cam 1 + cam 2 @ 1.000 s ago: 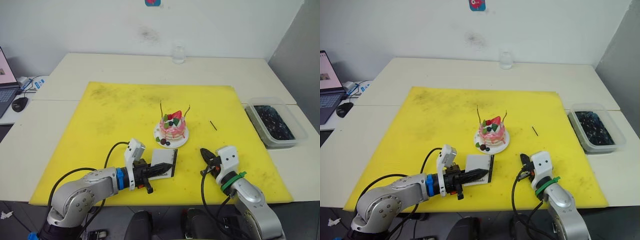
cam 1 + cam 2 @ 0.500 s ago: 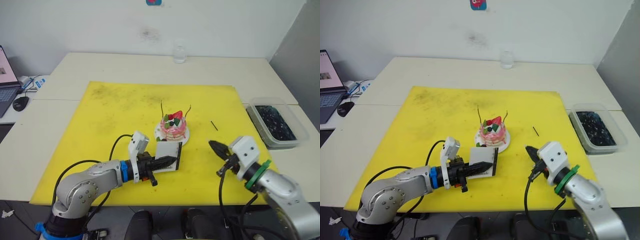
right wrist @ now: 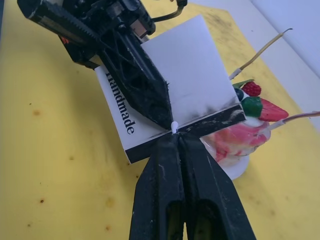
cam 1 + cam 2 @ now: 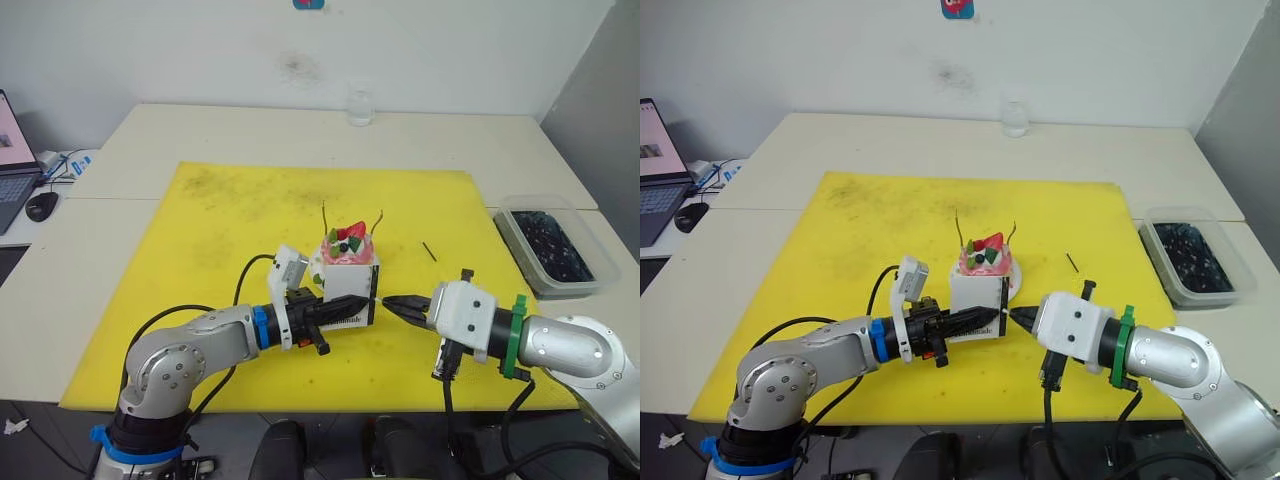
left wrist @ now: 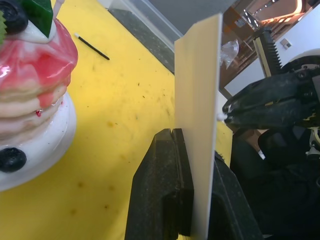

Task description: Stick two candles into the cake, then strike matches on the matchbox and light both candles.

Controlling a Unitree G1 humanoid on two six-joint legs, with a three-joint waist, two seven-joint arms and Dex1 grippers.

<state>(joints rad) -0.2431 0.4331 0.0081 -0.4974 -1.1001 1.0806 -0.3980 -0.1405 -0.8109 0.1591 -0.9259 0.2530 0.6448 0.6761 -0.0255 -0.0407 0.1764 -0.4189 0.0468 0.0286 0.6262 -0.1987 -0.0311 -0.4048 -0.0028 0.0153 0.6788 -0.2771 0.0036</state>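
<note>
Two candles (image 4: 960,228) upright in cake (image 4: 985,260), matchbox (image 4: 975,296) on edge

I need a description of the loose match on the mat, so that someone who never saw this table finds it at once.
Start from the yellow mat and find the cake on its white plate near the middle. To the robot's right of the cake, towards the clear tub of dark pieces, lies the match, flat on bare mat. It is short, straight and dark, unlike the pale curved candles standing in the cake.

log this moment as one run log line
left gripper: shut on matchbox, held upright by cake | right gripper: shut on match, white tip touching black strip | candles: in cake, unlit
</note>
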